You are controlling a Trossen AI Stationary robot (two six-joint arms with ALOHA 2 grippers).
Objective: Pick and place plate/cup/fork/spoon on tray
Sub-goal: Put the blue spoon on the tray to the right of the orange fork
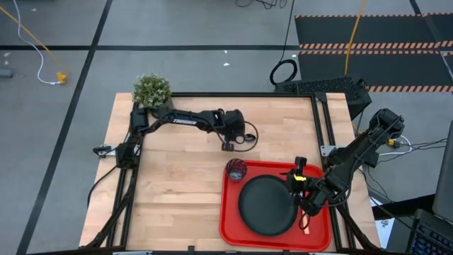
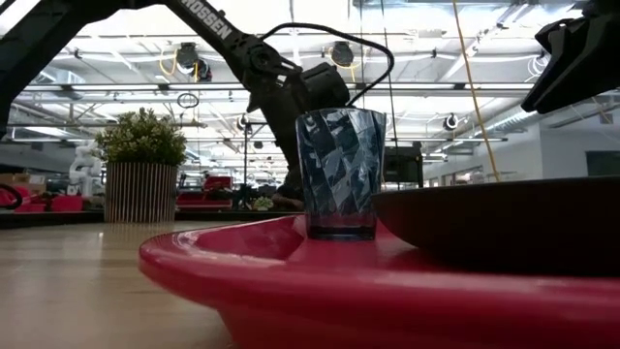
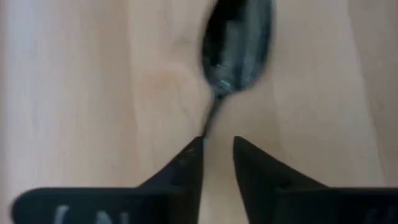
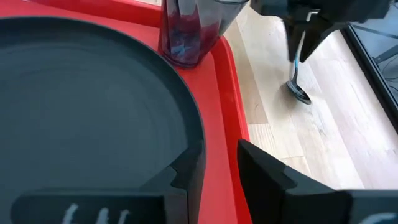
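The large bright red rectangular plastic tray (image 1: 230, 219) with its raised rim serves as the landmark on the light wooden table (image 1: 177, 198). Inside it lies the round matte black plate (image 1: 265, 205), filling most of its middle. The small transparent glass tumbler (image 1: 236, 170) stands upright in the tray's far left corner, just beside the plate's edge. A slim fork with an orange handle (image 1: 306, 228) shows only in part along the tray's right side, under the right arm.

The left gripper (image 1: 228, 145) hangs over bare wood just beyond the tray's far edge, its fingers (image 3: 186, 165) parted just over the light blue handle of the slim spoon (image 4: 297, 84), whose dark metal bowl is down at or near the wood; whether it touches cannot be told.

The right gripper (image 1: 303, 202) hovers over the tray's right side at the plate's rim, fingers parted with nothing between them.

A small potted green plant (image 1: 151, 91) stands at the table's far left corner, well apart from the tray.
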